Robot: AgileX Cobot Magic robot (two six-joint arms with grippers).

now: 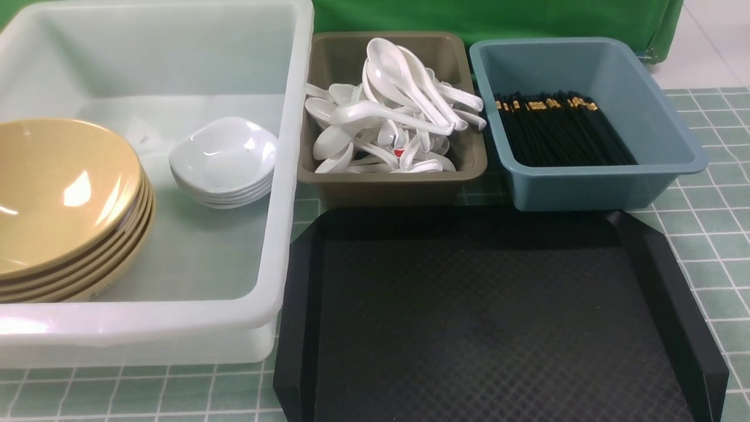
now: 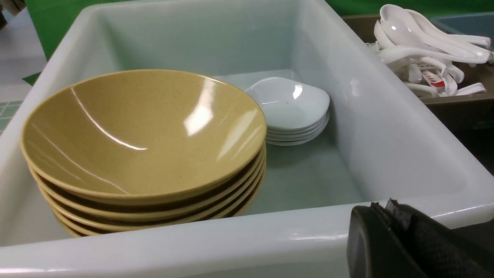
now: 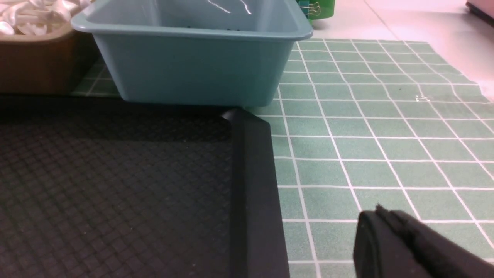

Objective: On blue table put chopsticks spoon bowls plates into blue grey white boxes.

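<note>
Several yellow bowls are stacked in the big white box, beside a stack of small white plates. White spoons fill the grey box. Black chopsticks lie in the blue box. All stand on the blue table. My left gripper is shut and holds nothing, just outside the white box's near rim. My right gripper is shut and holds nothing, low over the tiles right of the tray. Neither arm shows in the front view.
A flat black textured tray lies in front of the grey and blue boxes with nothing on it. Green cloth hangs behind the boxes. The tiled sheet ends at pale floor on the far right.
</note>
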